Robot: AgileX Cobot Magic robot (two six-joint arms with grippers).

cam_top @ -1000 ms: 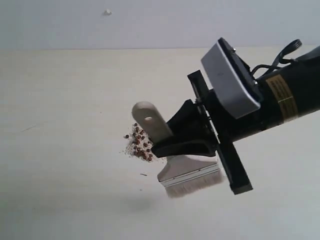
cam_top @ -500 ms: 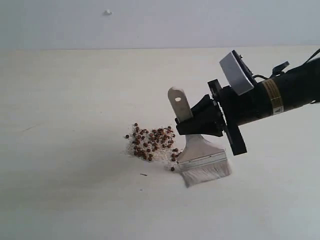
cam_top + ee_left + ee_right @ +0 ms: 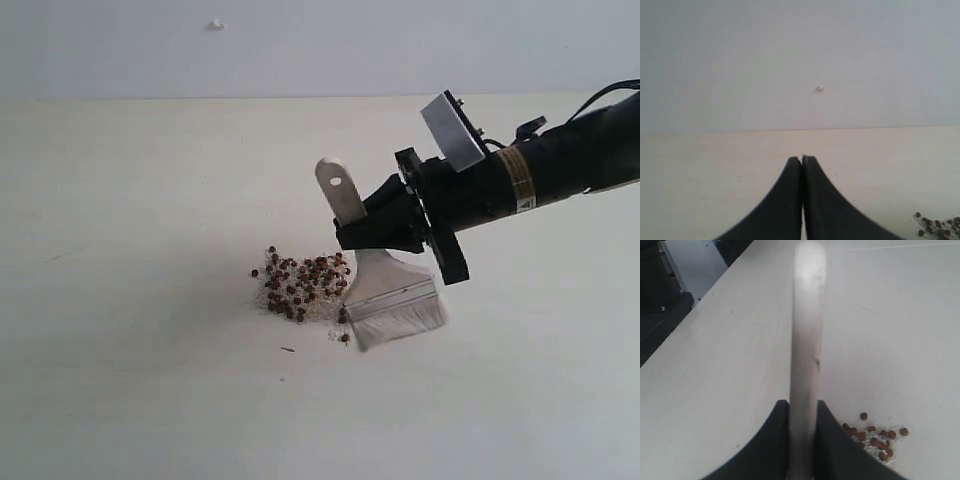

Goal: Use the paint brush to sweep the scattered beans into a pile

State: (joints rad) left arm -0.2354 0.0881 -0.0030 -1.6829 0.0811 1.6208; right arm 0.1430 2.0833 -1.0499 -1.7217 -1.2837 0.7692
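Observation:
The reddish-brown beans lie gathered in a pile with white grains on the pale table; the right wrist view shows some beans beside the jaws, and the left wrist view catches a few beans at its edge. My right gripper is shut on the cream handle of the paint brush, seen edge-on as the paint brush between its jaws. The brush stands tilted, its off-white bristles touching the table at the pile's right edge. My left gripper is shut, holding nothing, away from the pile.
A small dark speck lies on the table just in front of the pile. The pale table runs back to a grey wall carrying a small white mark. The right wrist view shows the table's edge with dark equipment beyond.
The right arm has moved back and lower, then carried the brush leftward. The bristles now touch the pile's right side, and the beans there sit a little tighter together.

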